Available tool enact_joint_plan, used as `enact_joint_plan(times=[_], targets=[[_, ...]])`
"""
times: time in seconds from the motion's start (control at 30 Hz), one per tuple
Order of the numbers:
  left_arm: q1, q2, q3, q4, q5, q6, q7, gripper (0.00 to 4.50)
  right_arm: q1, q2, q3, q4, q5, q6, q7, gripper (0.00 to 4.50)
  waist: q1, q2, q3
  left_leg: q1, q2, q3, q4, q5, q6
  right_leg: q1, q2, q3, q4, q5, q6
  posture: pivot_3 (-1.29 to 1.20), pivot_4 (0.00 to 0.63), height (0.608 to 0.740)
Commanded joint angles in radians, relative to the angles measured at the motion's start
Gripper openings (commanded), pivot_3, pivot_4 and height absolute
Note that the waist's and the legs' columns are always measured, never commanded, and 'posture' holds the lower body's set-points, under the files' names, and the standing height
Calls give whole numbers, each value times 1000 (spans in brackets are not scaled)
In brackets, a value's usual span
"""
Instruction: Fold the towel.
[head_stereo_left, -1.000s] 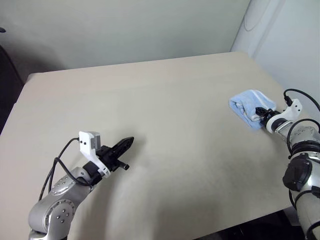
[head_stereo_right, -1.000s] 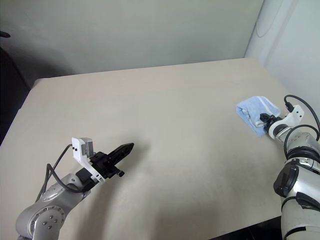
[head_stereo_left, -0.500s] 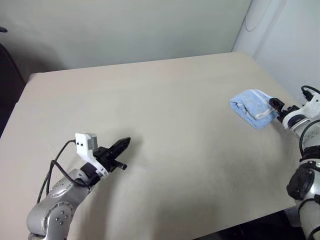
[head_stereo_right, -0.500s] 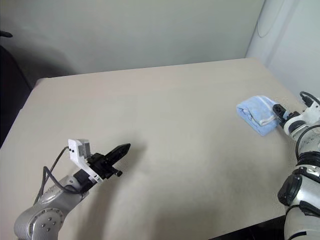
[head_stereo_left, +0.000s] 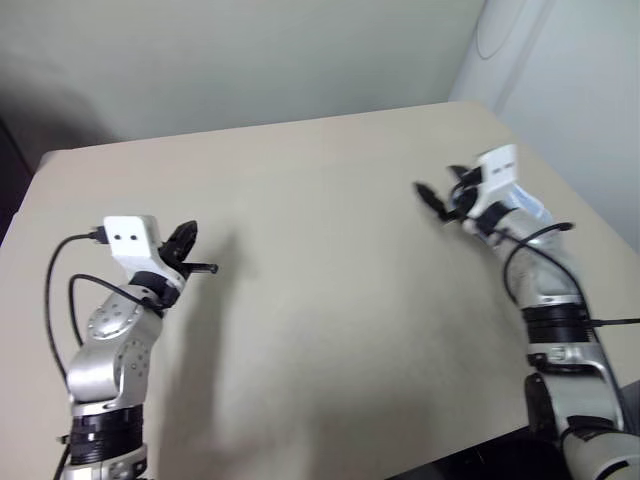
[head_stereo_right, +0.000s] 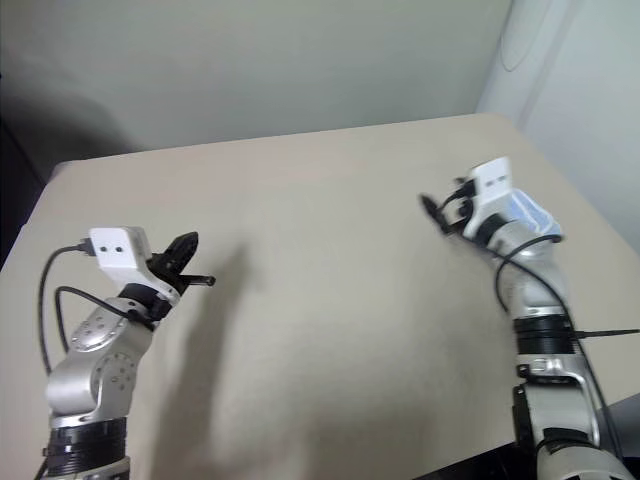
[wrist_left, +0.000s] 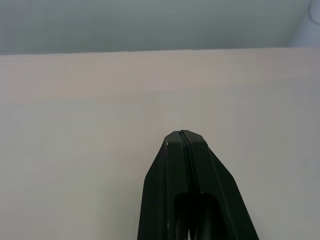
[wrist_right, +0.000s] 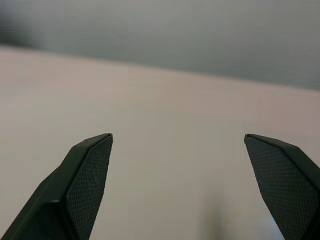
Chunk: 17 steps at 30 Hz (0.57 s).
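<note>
**A:** The right gripper (wrist_right: 178, 187) is standing with its two black fingers (wrist_right: 85, 180) spread wide and nothing between them — what is it aiming at?

**B:** Only bare table (head_stereo_left: 320, 260), as far as its wrist view is showing. The arm is reaching out over the table's right part with the gripper pointing roughly level and toward the left. The towel (head_stereo_right: 528, 217) is lying behind that gripper, near the table's right edge, mostly hidden by the wrist and its white camera block; only a sliver of light blue is peeking out.

**A:** And the left gripper (wrist_left: 183, 135)?

**B:** It is pressed together, fingertips meeting in a thin seam, holding nothing. That arm is lifted over the table's left part, pointing level and forward, well apart from the towel.

**A:** How is the cloth likely to behave?

**B:** I am judging it as light, soft terry — it should be drooping and bunching rather than keeping any shape, and not slipping much between textured pads. Nothing fragile there. What little is visible is looking bunched rather than spread flat, though I cannot tell how neatly.

**A:** Where should a grip go?

**B:** On an edge or corner, I think, where the hem gives something firmer to pinch; the right gripper would be needing to turn back toward it first.
</note>
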Motion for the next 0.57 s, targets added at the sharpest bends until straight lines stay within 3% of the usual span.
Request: enact_joint_plan(times=[0.03,0.17,0.37,0.57], targets=[[26,-20,23,-38,23,-32,20,0,15,31,26,-14,-8,-33,43,4460,6,0,0,-2,0,0,1,0,0,-1,0,-1,-1,0,0,0,150,740],[60,-20,52,-52,14,-20,14,0,16,74,58,11,-29,-61,62,4460,8,0,0,-11,0,-1,8,1,-1,-8,0,-1,0,0,1,0,150,740],[119,17,114,-107,-29,44,-3,0,29,118,70,52,-50,-116,69,4460,7,-1,0,-11,0,-1,8,1,-1,-8,0,-1,1,0,1,0,150,740],[75,53,109,-88,-37,78,-25,0,68,134,48,22,-54,-129,40,4460,13,-1,-1,-11,0,-3,10,2,-2,-7,0,-2,3,5,1,0,150,740]])
